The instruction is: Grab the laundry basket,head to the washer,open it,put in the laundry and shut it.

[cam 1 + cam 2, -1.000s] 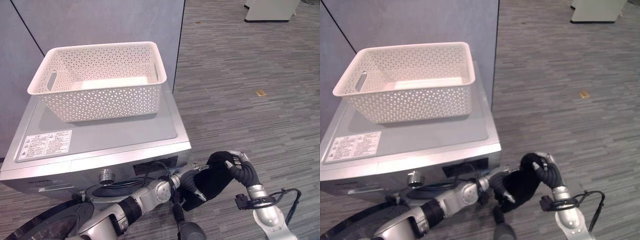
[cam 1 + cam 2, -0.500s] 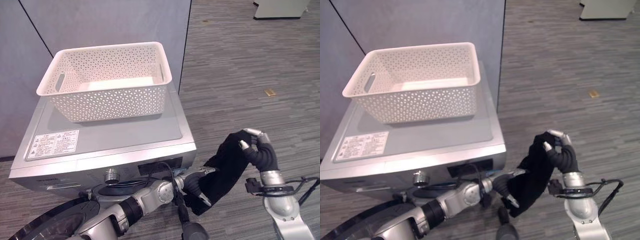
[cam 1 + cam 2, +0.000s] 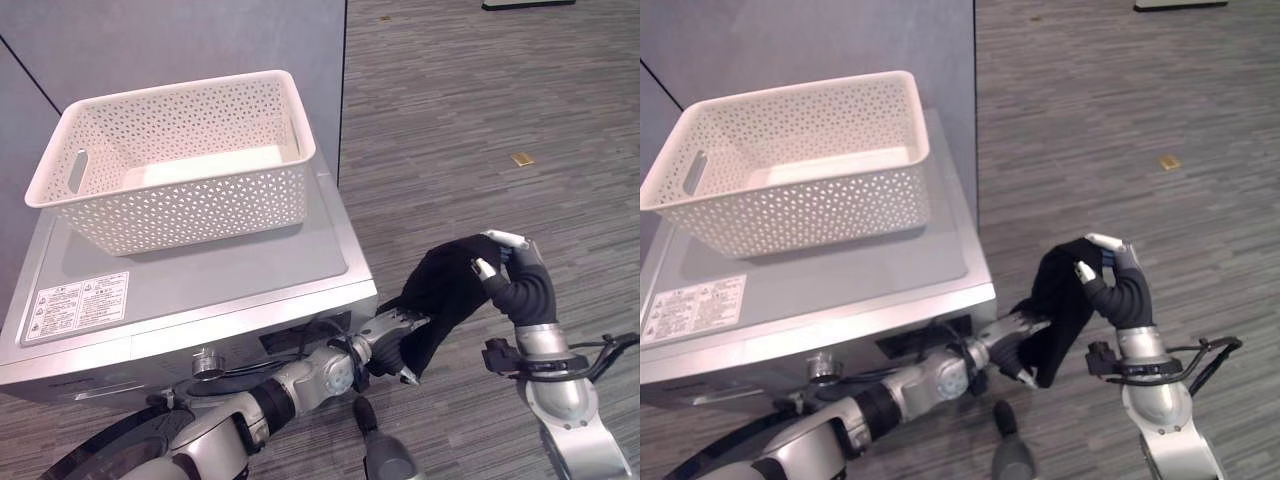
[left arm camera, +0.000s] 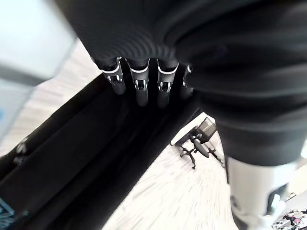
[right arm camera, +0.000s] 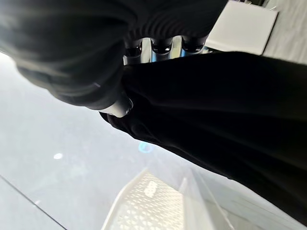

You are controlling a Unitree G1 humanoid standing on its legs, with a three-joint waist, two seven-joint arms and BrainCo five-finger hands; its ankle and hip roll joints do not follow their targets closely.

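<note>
The white perforated laundry basket (image 3: 180, 190) stands on the silver washer's top (image 3: 210, 270), with nothing lying in its pale bottom. To the right of the washer's front corner hangs a black garment (image 3: 445, 290). My right hand (image 3: 518, 280) is shut on its upper end, fingers curled over the cloth. My left hand (image 3: 392, 345) reaches in under the washer's front edge, its fingers above and thumb below the garment's lower end, still open. The wrist views show the black cloth (image 5: 230, 110) against each hand. The washer's dark round door (image 3: 100, 455) stands open at the lower left.
A grey partition wall (image 3: 200, 40) rises right behind the washer. Grey carpet stretches to the right, with a small tan scrap (image 3: 521, 159) on it. The washer's knob (image 3: 206, 362) sits on the front panel.
My right hand has risen with the black garment, drawing its hanging end upward. My left hand has stayed at the cloth's lower end. The camera has shifted.
</note>
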